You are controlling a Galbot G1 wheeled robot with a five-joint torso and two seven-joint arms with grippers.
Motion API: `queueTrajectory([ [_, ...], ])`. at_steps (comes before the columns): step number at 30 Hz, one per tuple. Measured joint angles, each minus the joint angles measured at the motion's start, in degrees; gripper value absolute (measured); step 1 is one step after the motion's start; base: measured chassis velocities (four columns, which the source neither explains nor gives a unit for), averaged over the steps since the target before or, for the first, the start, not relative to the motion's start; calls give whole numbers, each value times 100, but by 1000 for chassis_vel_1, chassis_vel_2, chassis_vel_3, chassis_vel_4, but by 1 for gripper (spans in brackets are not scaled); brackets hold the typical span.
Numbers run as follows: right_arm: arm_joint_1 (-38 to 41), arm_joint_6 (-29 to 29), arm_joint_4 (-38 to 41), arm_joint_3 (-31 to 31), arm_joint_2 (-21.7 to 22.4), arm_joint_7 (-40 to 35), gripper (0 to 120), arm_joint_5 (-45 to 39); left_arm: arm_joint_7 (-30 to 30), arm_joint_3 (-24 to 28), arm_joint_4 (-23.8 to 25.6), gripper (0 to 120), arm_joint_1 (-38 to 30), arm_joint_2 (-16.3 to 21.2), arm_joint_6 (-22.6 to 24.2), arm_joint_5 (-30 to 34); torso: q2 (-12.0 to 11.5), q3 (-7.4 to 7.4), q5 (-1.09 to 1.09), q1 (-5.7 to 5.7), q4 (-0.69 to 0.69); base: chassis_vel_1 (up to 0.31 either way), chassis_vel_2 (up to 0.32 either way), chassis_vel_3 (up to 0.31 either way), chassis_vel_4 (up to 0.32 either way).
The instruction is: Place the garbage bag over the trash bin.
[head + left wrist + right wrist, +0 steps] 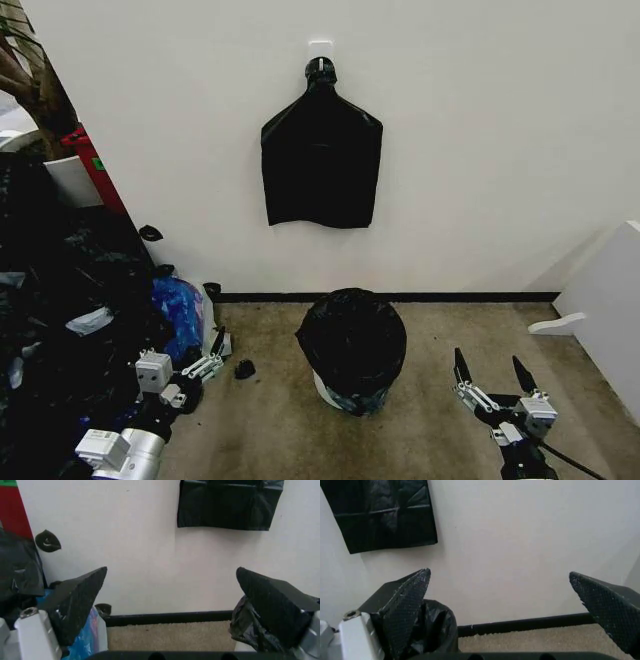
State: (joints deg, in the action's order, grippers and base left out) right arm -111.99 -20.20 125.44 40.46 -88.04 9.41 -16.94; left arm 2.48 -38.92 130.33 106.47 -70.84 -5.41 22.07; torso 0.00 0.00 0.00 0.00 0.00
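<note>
The glossy black garbage bag (pixel 351 340) is draped over the trash bin, billowing wider than it. A strip of the bin's cream-white wall (pixel 324 391) shows below the plastic. My left gripper (pixel 212 355) hovers low at the bin's left, open and holding nothing. My right gripper (pixel 490 372) is low at the bin's right, also open and empty. In the left wrist view the gripper (pixel 171 571) has wide-spread fingers (pixel 80 596), with the bag's edge (pixel 245 626) beside one. In the right wrist view the gripper (pixel 498 573) is spread too, the bag (pixel 437 626) behind one finger.
A flat black bundle (pixel 322 160) hangs on the white wall above the bin. A heap of dark and blue bags (pixel 60 330) fills the left side. A black scrap (pixel 245 368) lies on the floor. A white panel (pixel 610 300) stands at the right.
</note>
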Motion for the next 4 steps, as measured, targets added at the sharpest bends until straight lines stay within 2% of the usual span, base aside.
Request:
queueTrajectory([
  [4,1,0,-2,0,1,2,100,2,-1,1,-3,100,-2,0,1,-1,0,0,0,0,0,0,0,0,0],
])
